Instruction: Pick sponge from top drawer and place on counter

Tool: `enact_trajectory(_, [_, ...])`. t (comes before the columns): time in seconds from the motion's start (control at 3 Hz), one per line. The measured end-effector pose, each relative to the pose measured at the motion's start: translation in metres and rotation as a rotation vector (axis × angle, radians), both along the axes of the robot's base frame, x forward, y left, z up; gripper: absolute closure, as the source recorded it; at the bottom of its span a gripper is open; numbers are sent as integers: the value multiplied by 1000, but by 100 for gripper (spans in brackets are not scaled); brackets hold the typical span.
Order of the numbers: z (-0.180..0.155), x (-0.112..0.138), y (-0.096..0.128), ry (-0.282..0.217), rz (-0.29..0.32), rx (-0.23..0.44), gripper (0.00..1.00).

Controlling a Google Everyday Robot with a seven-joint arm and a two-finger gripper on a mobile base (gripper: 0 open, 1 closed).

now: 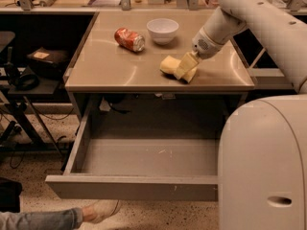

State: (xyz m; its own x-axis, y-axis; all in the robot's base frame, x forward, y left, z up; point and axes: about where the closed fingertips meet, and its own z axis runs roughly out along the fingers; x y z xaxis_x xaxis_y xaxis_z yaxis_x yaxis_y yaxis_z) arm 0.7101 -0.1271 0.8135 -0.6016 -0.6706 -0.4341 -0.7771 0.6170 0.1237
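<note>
Now | gripper [186, 72] low on counter [110, 68], touching sponge [168, 64] | opening: cannot tell

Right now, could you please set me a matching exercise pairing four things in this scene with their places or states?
Things: 1 red soda can; 2 white round bowl; 3 pale yellow foam sponge; 4 wide grey metal drawer.
States: A pulled open; B on the tan counter, at the gripper; C lying on its side; D standing upright.
Pairs: 1-C; 2-D; 3-B; 4-A.
</note>
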Motion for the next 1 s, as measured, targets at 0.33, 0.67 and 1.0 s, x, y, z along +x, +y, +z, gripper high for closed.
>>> enact_trajectory(0.33, [0,0,0,0,0,0,12])
enact_trajectory(0.67, [0,0,0,0,0,0,0])
enact_trajectory(1.0, [0,0,0,0,0,0,0])
